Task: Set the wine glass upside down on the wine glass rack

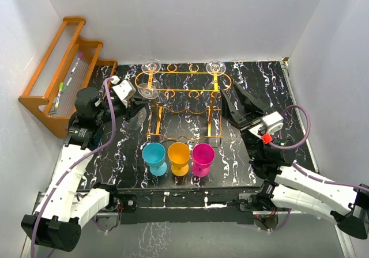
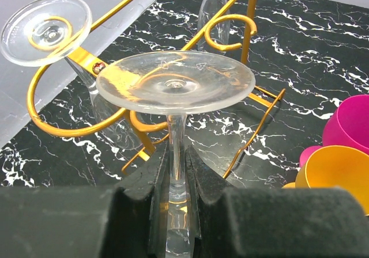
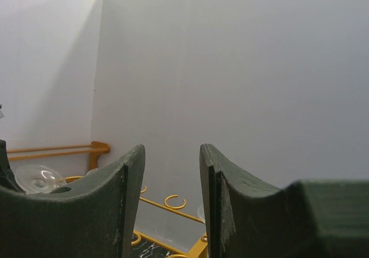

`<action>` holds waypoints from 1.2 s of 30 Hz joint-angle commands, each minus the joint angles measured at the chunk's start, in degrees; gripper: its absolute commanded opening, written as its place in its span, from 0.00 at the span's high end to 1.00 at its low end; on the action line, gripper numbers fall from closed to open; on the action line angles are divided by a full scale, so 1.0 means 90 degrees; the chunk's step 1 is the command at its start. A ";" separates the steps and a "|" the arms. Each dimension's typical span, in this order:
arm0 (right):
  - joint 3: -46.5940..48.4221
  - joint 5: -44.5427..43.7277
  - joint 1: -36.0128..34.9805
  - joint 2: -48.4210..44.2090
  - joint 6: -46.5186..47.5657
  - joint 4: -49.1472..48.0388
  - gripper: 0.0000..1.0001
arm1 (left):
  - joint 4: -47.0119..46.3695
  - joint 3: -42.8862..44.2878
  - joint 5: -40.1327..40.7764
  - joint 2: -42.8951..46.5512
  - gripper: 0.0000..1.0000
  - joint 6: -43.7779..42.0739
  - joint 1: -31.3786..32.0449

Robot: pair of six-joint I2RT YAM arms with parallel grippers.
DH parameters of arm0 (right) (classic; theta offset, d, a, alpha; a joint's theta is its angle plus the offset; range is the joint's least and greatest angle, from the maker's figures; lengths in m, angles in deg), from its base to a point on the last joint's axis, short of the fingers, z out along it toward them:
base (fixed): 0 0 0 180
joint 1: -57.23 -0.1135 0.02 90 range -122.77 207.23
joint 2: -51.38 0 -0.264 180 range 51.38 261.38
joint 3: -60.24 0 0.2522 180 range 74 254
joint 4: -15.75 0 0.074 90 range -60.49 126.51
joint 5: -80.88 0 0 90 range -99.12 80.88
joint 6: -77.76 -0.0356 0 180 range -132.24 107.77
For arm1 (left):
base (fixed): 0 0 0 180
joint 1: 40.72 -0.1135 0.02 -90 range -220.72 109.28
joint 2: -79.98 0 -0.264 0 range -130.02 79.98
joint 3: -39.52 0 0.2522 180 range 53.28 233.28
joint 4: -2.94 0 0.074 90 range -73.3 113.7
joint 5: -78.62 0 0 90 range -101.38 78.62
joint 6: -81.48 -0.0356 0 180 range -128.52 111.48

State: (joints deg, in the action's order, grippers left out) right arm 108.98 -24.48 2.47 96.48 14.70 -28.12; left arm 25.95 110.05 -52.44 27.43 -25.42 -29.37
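My left gripper (image 2: 177, 157) is shut on the stem of a clear wine glass (image 2: 176, 84), whose round foot points up toward the camera. The foot sits over the left end loop of the orange wire wine glass rack (image 2: 86, 59). I cannot tell whether the stem is inside a slot. In the top view the left gripper (image 1: 130, 98) holds this glass (image 1: 148, 90) at the left end of the rack (image 1: 184, 89), bowl hanging lower. Two more glasses hang upside down at the rack's back left (image 1: 151, 65) and back right (image 1: 215, 67). My right gripper (image 1: 233, 99) is open and empty beside the rack's right end.
A blue cup (image 1: 154, 157), an orange cup (image 1: 179, 157) and a magenta cup (image 1: 203, 158) stand in a row in front of the rack. A brown wooden stepped shelf (image 1: 63, 74) with pens leans against the left wall. White walls enclose the table.
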 commanded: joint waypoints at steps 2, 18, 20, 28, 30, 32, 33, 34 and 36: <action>-0.0040 -0.0187 -0.0038 -0.0006 0.0226 -0.0453 0.55 | -0.0581 0.0047 -0.0065 0.0009 1.00 0.0206 -0.0038; -0.0292 -0.0425 -0.0034 -0.0241 0.0503 -0.0674 0.56 | -0.0717 -0.0004 -0.0141 -0.0325 1.00 0.0543 -0.0031; -0.0333 -0.0458 -0.0031 -0.0318 0.0560 -0.0667 0.56 | -0.0773 -0.0004 -0.0112 -0.0342 1.00 0.0593 -0.0031; -0.0423 -0.0521 -0.0038 -0.0569 0.0571 -0.0442 0.56 | -0.1176 -0.0348 0.0370 -0.0311 1.00 0.0749 -0.0031; -0.0403 -0.0521 -0.0036 -0.0625 0.0578 -0.0310 0.56 | -0.1220 -0.0435 0.0339 -0.0254 0.95 0.0759 -0.0033; -0.0393 -0.0521 -0.0036 -0.0695 0.0588 -0.0221 0.55 | -0.1242 -0.0534 0.0336 -0.0179 0.84 0.0710 -0.0037; -0.0375 -0.0521 -0.0036 -0.0719 0.0599 -0.0182 0.55 | -0.1227 -0.0562 0.0363 -0.0161 0.80 0.0668 -0.0039; -0.0358 -0.0522 -0.0032 -0.0737 0.0614 -0.0136 0.55 | -0.1199 -0.0583 0.0392 -0.0150 0.78 0.0622 -0.0035; -0.0303 -0.0511 -0.0033 -0.0762 0.0635 -0.0050 0.55 | -0.1172 -0.0638 0.0460 -0.0123 0.73 0.0550 -0.0035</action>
State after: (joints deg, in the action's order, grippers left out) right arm 105.16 -28.74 2.47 90.82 19.34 -29.84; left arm 17.12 105.16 -49.40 24.06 -19.13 -29.37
